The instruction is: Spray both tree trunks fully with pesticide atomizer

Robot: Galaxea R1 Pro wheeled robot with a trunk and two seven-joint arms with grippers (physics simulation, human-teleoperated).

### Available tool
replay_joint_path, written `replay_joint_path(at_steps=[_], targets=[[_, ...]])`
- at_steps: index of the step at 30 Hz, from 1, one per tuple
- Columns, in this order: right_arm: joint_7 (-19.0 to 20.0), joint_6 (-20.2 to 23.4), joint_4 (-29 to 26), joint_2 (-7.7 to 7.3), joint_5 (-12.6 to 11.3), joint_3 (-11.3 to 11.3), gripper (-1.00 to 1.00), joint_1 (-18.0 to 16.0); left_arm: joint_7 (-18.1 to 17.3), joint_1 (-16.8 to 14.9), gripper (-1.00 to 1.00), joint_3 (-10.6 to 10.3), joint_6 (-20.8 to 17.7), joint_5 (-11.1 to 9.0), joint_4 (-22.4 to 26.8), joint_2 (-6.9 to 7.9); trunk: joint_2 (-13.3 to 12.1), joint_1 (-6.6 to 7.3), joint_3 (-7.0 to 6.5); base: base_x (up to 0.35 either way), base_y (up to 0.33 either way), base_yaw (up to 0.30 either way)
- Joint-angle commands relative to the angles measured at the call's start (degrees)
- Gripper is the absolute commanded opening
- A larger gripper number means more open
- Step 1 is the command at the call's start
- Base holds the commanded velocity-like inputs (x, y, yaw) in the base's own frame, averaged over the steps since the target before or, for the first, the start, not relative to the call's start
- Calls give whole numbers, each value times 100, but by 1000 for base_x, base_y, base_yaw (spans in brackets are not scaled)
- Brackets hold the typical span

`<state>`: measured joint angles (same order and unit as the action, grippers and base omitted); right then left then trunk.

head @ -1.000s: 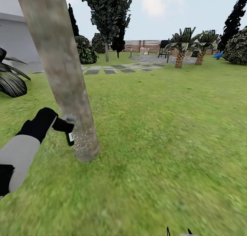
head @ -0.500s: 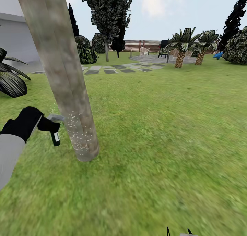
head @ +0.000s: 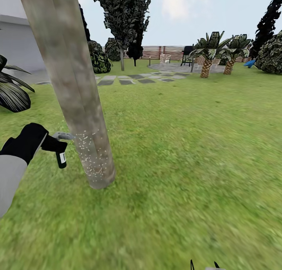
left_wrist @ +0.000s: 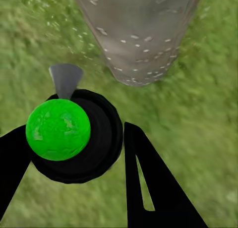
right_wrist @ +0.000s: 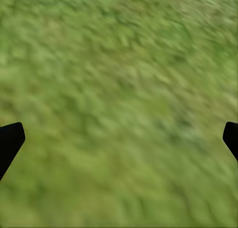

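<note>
Black and small, the pesticide atomizer with its grey trigger head and white label hung in my left gripper, whose fingers were clamped on its body, nozzle aimed at the thick, leaning, blotchy grey-beige tree trunk just beside it. Whitish specks of pesticide dotted the trunk's lowest stretch above the mottled green grass floor. Compared with a second earlier, I had pulled the bottle away from the bark and out to my left; half a second ago it sat about where it was now. The speckled band reached a little higher up the trunk than before, starting level with the nozzle. I judged this meant only the base was covered, with most of the trunk above bare, so spraying had to climb. My right gripper hung over bare grass, its fingertips spread wide and holding nothing. Far across the lawn stood the second tree near the brown slatted wooden fence.
</note>
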<state>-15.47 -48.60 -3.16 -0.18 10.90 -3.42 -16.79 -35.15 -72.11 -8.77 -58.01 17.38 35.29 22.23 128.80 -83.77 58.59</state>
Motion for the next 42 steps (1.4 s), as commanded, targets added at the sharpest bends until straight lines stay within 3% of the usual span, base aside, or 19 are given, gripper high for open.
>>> replay_joint_path(at_steps=[1,10,21,42], targets=[[0,0,0,0,0,0,100,0,0,10,-100,-1,5,-1,-27,-1,0,0,0,13,10,0],[0,-9,0,0,0,-1,100,0,8,396,-100,16,17,4,-11,-27,0,0,0,1,1,0],[0,-9,0,9,0,-1,100,0,17,409,-100,34,17,2,4,-55,0,0,0,-61,-139,153],[0,-9,0,0,-1,-1,100,0,45,409,-100,42,9,5,12,-71,0,0,0,-11,-269,3]])
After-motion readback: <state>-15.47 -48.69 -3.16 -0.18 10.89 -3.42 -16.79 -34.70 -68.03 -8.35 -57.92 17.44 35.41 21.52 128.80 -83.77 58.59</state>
